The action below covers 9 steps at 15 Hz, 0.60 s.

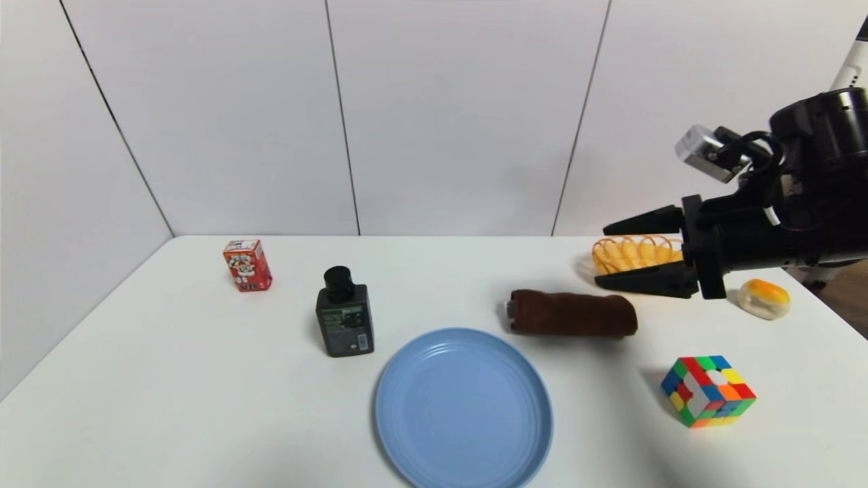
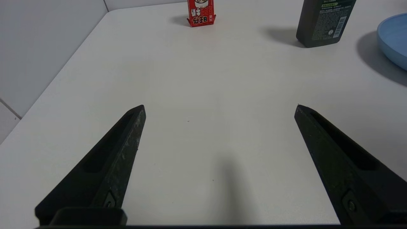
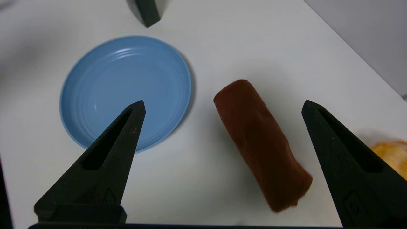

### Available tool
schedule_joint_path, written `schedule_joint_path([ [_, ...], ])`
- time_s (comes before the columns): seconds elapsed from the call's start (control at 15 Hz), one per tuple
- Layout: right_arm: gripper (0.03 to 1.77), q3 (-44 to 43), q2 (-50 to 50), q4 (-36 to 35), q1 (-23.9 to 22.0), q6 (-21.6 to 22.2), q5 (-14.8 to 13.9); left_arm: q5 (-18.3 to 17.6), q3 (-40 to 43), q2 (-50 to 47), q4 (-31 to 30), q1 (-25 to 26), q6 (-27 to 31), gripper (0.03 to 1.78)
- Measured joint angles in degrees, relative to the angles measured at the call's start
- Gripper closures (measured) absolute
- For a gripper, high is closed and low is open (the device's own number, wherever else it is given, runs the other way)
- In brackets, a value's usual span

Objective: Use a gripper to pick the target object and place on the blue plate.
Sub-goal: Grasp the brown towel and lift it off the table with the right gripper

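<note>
The target object, a dark brown rolled towel, lies on the white table just behind and to the right of the blue plate. My right gripper hovers above the table to the right of the towel, jaws wide apart and empty. In the right wrist view the towel lies slanted below and between the spread fingers, nearer the right one, with the blue plate to the left. My left gripper is open over bare table, out of the head view.
A black bottle stands left of the plate, a red carton farther back left. An orange wicker basket sits behind the right gripper, a yellow-orange item at the right edge, a colour cube at front right.
</note>
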Motion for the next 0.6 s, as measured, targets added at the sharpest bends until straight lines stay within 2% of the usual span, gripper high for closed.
schedule_joint_path([
  [0.13,0.10,-1.48,4.52,0.22,-0.27,-8.44,1.90,0.00,0.00,0.00,0.00,0.00,0.01,0.12],
  [0.27,0.10,-2.32,8.50,0.24,-0.52,-14.70,2.67,0.00,0.00,0.00,0.00,0.00,0.00,0.12],
  [0.47,0.10,-3.88,13.54,0.33,-0.88,-21.53,6.07,0.01,0.00,0.00,0.00,0.00,0.00,0.12],
  [0.6,0.10,-5.17,16.24,0.33,-1.24,-23.56,6.23,0.01,0.00,0.00,0.00,0.00,0.01,0.12],
])
